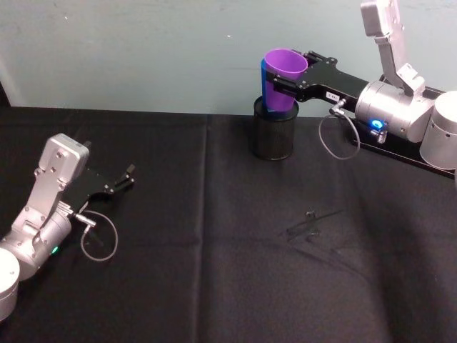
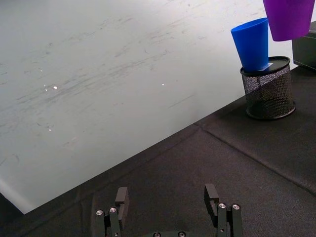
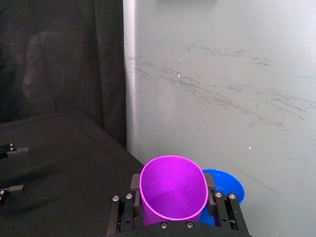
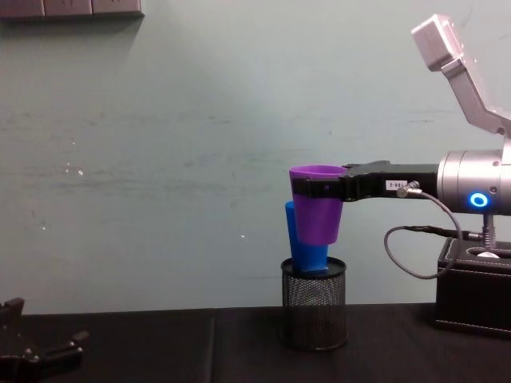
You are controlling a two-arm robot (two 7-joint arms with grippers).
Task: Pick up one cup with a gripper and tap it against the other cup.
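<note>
1. The purple tapered plastic cup with a wide rim is off the black cloth-covered bench, raised upright with its mouth up
2. The right end effector is clamped on it: one black finger on each side of the wall, just below the rim, as the right wrist view shows
3. The bright blue tapered plastic cup stands with its base on top of the upturned black wire-mesh pen holder, leaning a little
4. The purple cup hangs just beside the blue one, above the holder; whether the two walls touch I cannot tell
5. Handling, as I judge it: an empty thin-walled plastic cup is very light, so weight is no concern
6. The wall is smooth and tapered, so the cup could slide down between the pads; the high hold under the flared rim is the sensible place, since the rim is also the stiffest part
7. Lower down the wall would flex and go oval under a squeeze, so a moderate clamp is enough
8. The blue cup only rests loose on top of the holder and would tip or shift easily; I would keep the tap gentle and aim wall against wall
9. The left end effector lies low over the bench on the robot's left, well apart from the cups, fingers spread wide and empty
</note>
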